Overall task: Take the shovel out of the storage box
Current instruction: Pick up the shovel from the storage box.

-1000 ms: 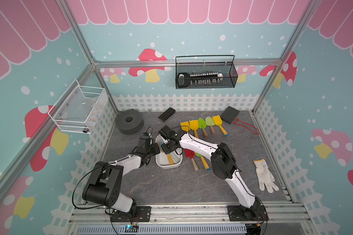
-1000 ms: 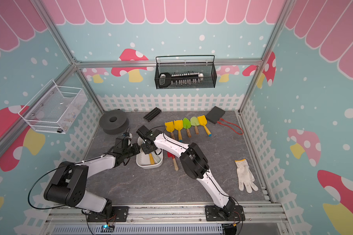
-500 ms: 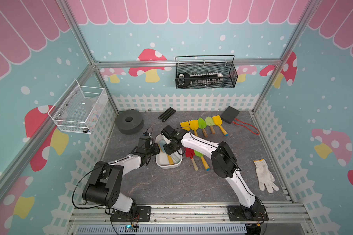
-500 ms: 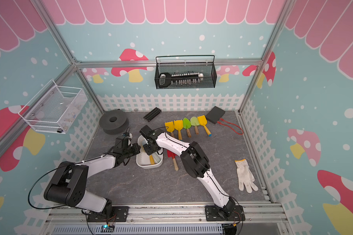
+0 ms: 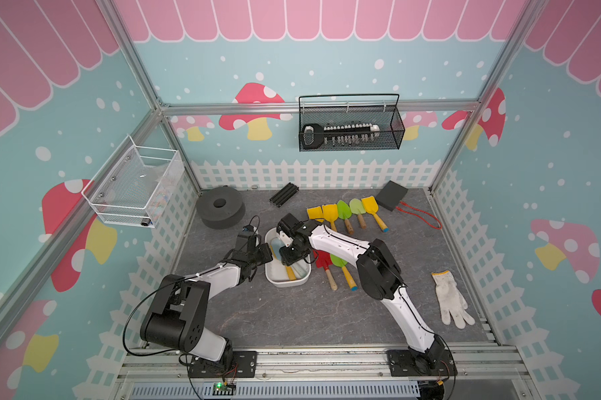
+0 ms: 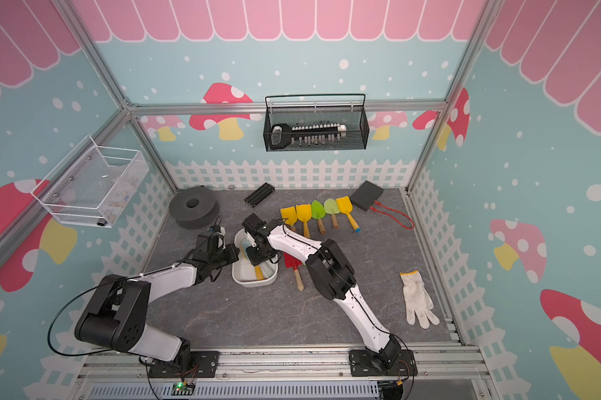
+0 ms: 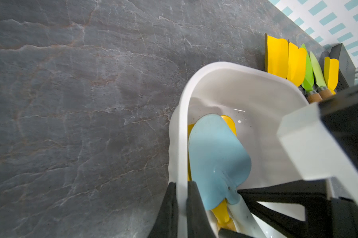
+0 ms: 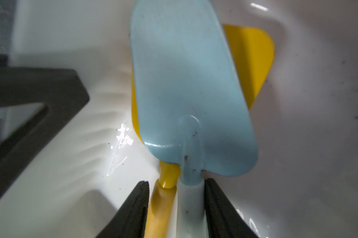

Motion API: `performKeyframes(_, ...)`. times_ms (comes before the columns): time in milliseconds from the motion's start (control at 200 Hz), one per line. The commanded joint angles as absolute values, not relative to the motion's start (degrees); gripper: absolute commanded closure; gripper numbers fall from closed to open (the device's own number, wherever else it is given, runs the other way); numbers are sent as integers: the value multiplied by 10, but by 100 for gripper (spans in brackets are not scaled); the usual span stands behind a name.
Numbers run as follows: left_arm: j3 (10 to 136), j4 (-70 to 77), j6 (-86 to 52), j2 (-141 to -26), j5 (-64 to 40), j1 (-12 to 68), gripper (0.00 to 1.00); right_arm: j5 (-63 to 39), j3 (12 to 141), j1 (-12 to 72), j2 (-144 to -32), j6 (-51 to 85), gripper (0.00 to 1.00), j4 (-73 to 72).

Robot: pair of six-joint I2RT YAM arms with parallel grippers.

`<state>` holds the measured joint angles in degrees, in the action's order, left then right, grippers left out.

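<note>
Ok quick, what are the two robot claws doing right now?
Left gripper: closed on the rim of the shallow white plastic tub.
Right gripper: open, straddling the pale blue shovel and yellow shovel handles.

This is looking like a robotics lab cell dressed as a toy garden: an aluminium frame (image 5: 320,106) is holding printed walls showing mushrooms (image 5: 256,104), a white picket fence (image 5: 313,173) and a pink awning (image 5: 292,17). A left arm (image 5: 185,311) and a right arm (image 5: 378,270) are sitting bolted to a rail (image 5: 313,356) fronting a grey stone-patterned desk (image 5: 292,311), with a black wire basket (image 5: 351,138) and a white wire basket (image 5: 133,187) hanging above.

2 overhead, 2 wrists near storage box (image 7: 182,148)
</note>
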<state>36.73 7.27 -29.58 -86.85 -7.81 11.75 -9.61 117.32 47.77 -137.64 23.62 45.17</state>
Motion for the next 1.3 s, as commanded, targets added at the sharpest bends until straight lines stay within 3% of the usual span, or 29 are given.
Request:
performKeyframes(0,373,64,-293,-879,-86,119,100,-95,1187,480,-1393,236,51,464)
performKeyframes(195,373,63,-292,-880,-88,119,100,-79,1194,480,-1392,234,67,465)
performKeyframes(495,375,62,-291,-882,-86,119,99,-55,1210,480,-1377,221,74,471)
performKeyframes(600,375,62,-291,-883,-86,119,99,-47,1206,481,-1369,217,82,471)
performKeyframes(1296,377,61,-292,-885,-87,119,98,-42,1117,483,-1252,227,83,435)
